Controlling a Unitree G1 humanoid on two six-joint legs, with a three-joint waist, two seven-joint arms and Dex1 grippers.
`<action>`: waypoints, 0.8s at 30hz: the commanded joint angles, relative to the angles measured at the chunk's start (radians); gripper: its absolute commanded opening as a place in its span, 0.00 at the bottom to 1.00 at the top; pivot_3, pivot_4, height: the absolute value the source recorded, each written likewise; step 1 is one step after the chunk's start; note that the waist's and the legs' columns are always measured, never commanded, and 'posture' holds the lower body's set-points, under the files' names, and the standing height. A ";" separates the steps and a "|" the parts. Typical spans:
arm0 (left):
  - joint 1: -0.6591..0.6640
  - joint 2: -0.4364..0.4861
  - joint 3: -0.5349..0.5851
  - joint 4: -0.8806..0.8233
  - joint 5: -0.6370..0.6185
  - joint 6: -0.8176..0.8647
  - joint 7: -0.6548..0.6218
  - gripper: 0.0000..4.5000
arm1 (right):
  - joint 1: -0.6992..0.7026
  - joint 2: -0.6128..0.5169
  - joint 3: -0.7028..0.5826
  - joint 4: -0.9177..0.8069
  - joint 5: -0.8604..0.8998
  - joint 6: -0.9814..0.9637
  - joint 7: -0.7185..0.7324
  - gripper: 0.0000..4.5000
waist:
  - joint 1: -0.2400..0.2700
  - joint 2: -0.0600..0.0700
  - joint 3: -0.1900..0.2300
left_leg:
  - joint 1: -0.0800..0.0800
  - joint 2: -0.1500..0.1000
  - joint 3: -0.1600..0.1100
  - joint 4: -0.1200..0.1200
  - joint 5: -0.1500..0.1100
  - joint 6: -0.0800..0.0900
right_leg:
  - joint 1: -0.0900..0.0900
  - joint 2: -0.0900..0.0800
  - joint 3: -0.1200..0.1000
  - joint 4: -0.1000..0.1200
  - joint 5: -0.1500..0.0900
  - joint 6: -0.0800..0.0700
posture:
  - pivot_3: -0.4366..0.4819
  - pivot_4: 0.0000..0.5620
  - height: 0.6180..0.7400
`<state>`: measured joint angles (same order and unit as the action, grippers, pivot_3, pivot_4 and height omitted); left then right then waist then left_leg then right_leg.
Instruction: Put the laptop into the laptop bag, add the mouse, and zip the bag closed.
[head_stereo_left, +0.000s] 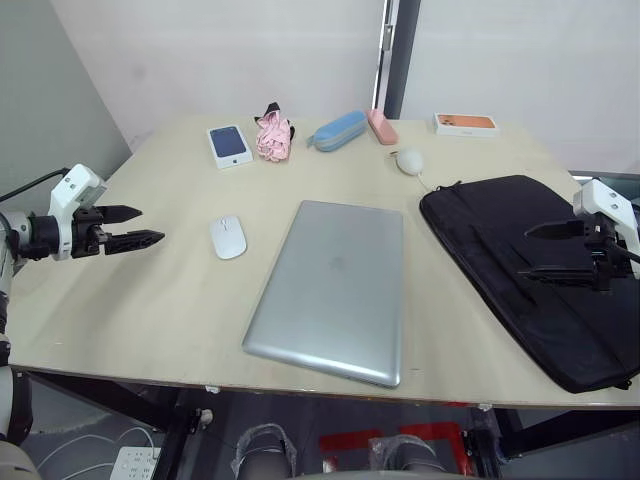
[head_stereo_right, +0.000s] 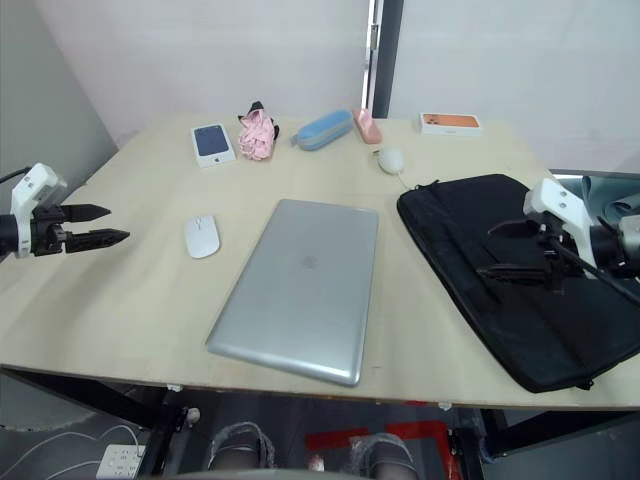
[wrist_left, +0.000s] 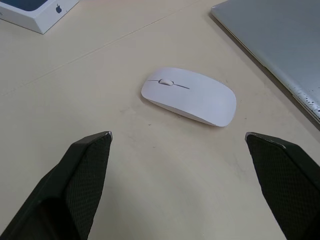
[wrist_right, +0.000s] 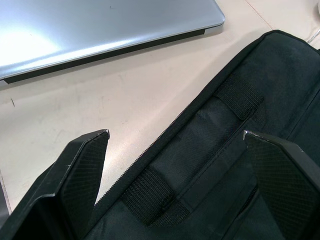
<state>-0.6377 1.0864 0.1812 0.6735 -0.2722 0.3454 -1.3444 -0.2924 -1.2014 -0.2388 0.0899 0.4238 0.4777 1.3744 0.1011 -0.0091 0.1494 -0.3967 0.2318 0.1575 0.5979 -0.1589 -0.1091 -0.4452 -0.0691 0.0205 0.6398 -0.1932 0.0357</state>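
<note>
Laptop (head_stereo_left: 335, 288) lies closed at the middle of a pale wooden table (head_stereo_left: 150, 310), the white mouse (head_stereo_left: 228, 237) just beside it on the robot's left and the black laptop bag (head_stereo_left: 520, 265) flat to its right. Left gripper (head_stereo_left: 131, 227) hovers near the mouse, fingers spread wide and empty. Right gripper (head_stereo_left: 548, 250) hangs over the bag, likewise wide apart, holding nothing.

Lab or test room: bare white walls (head_stereo_left: 250, 50), plain wooden table (head_stereo_left: 180, 300), power strip (head_stereo_left: 135, 462) on floor.
</note>
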 joint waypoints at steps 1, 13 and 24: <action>-0.004 0.038 0.014 -0.010 -0.003 0.015 -0.012 0.99 | 0.001 -0.024 -0.038 -0.004 0.005 -0.015 0.011 1.00 | 0.000 0.000 0.000 | 0.000 0.000 0.000 0.000 0.000 0.000 | 0.000 0.000 0.000 0.000 0.000 0.000 | 0.48 0.27 1.00; 0.001 0.029 0.018 -0.008 0.000 0.000 -0.003 0.99 | 0.012 -0.033 -0.042 0.002 0.012 -0.025 0.022 1.00 | 0.000 0.000 0.000 | 0.000 0.000 0.000 0.000 0.000 0.000 | 0.000 0.000 0.000 0.000 0.000 0.000 | 0.48 0.27 1.00; 0.002 0.028 0.016 -0.015 -0.002 0.005 -0.003 0.99 | 0.009 -0.038 -0.037 0.026 -0.001 -0.051 0.031 1.00 | 0.000 0.000 0.000 | 0.000 0.000 0.000 0.000 0.000 0.000 | 0.000 0.000 0.000 0.000 0.000 0.000 | 0.48 0.27 1.00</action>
<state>-0.6336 1.0933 0.1806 0.6732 -0.2681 0.3551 -1.3429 -0.2738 -1.2131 -0.2388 0.1133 0.4231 0.4428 1.3958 0.1011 -0.0091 0.1494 -0.3967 0.2318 0.1574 0.5981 -0.1588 -0.1091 -0.4452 -0.0691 0.0205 0.6399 -0.1932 0.0356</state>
